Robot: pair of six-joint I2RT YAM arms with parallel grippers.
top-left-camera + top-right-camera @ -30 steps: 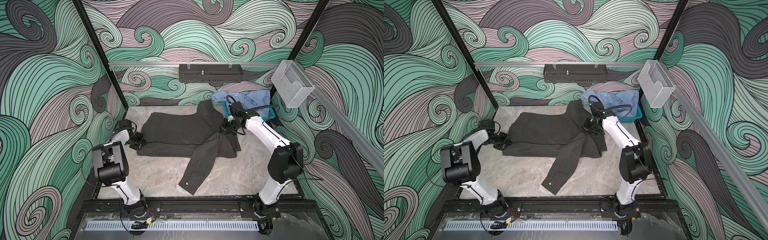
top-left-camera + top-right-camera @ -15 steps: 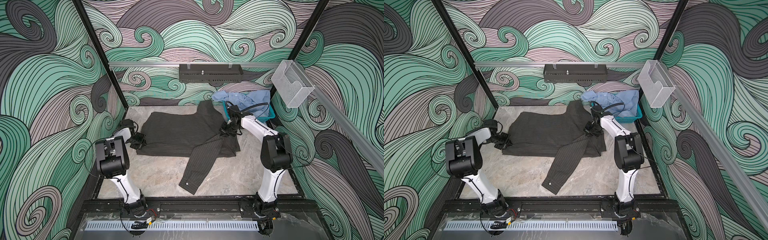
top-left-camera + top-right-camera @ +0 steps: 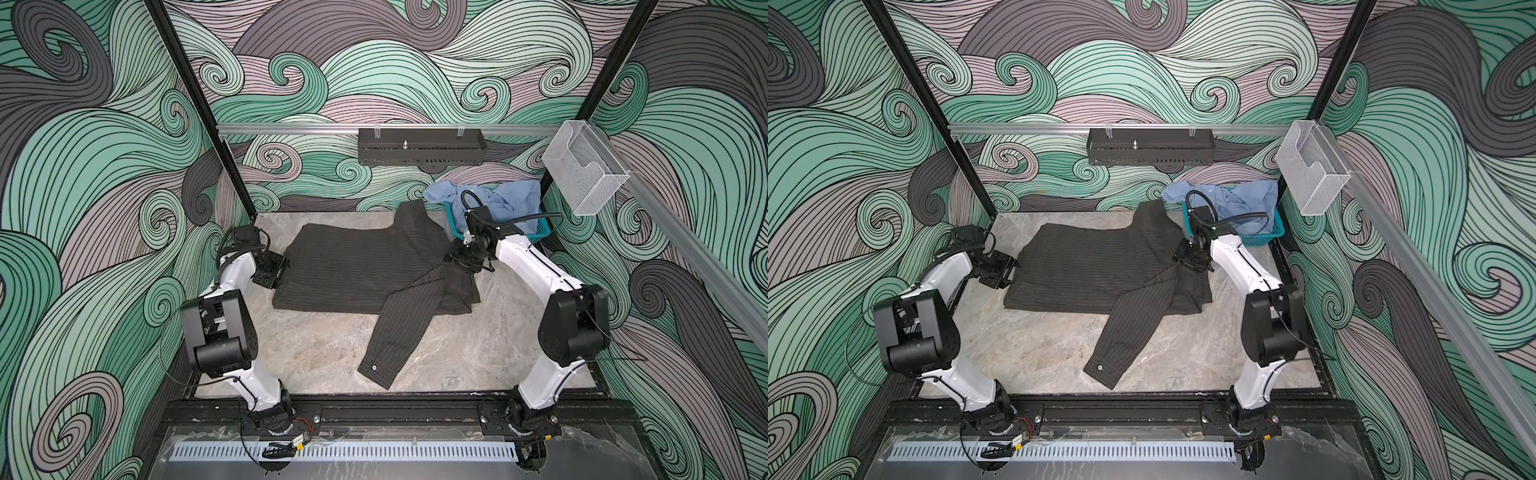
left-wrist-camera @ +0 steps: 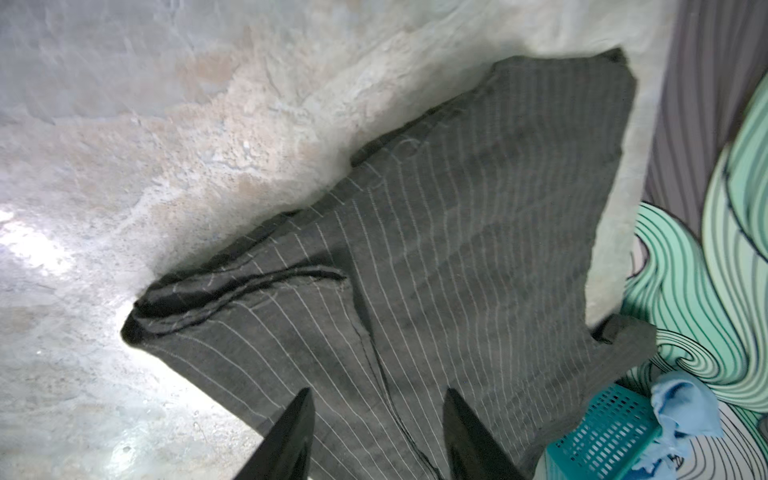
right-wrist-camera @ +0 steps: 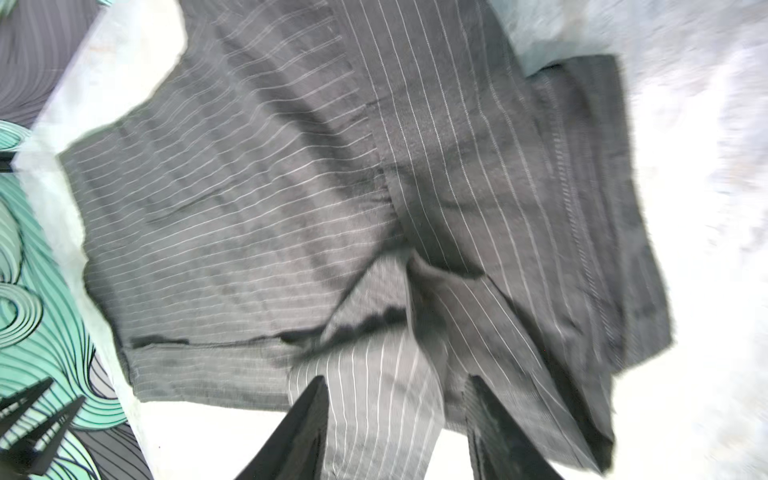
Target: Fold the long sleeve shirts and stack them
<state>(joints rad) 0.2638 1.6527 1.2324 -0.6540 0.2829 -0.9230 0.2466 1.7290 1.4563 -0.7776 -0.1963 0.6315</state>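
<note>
The dark charcoal pinstriped button-up shirt [image 3: 353,266] lies spread across the middle of the grey marbled bench [image 3: 316,349], partly folded, with one long sleeve trailing towards the front edge. The left end effector [image 3: 279,270] sits at the shirt's left edge and the right end effector [image 3: 463,259] over its right side. Both have their fingers apart, with cloth showing in the gap and nothing clamped. The crumpled plain light blue shirt [image 3: 498,203] is heaped in the teal plastic mesh basket [image 3: 540,233] in the far right corner, spilling over its rim.
</note>
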